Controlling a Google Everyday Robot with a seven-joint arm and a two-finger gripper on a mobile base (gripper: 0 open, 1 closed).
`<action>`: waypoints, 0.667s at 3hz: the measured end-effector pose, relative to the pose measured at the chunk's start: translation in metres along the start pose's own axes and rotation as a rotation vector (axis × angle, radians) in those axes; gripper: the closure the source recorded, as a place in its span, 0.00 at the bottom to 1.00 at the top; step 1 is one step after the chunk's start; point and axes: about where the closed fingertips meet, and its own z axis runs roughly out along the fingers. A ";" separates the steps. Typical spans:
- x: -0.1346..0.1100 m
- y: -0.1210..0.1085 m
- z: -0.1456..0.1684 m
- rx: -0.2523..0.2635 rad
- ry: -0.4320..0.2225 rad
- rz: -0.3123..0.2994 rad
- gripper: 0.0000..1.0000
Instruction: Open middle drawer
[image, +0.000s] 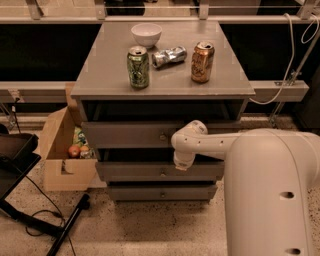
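Hand (182, 161), open or closed impossible to tell, hangs at the top edge of the middle drawer (130, 171), second of three under the bench (100, 75), its brass knob (162, 173) just left and slightly below.

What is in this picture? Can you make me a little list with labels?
end effector: low in front of the cabinet, by the top edge of the middle drawer, right of its knob
middle drawer: grey front, second of three
knob: small, round, nothing gripping it
cabinet top: white bowl, green can upright, silver can crushed and lying down, orange can upright
floor, left of cabinet: open cardboard box with things inside
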 end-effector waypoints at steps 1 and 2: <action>0.000 0.000 0.000 0.000 0.000 0.000 1.00; 0.000 0.000 0.000 0.000 0.000 0.000 1.00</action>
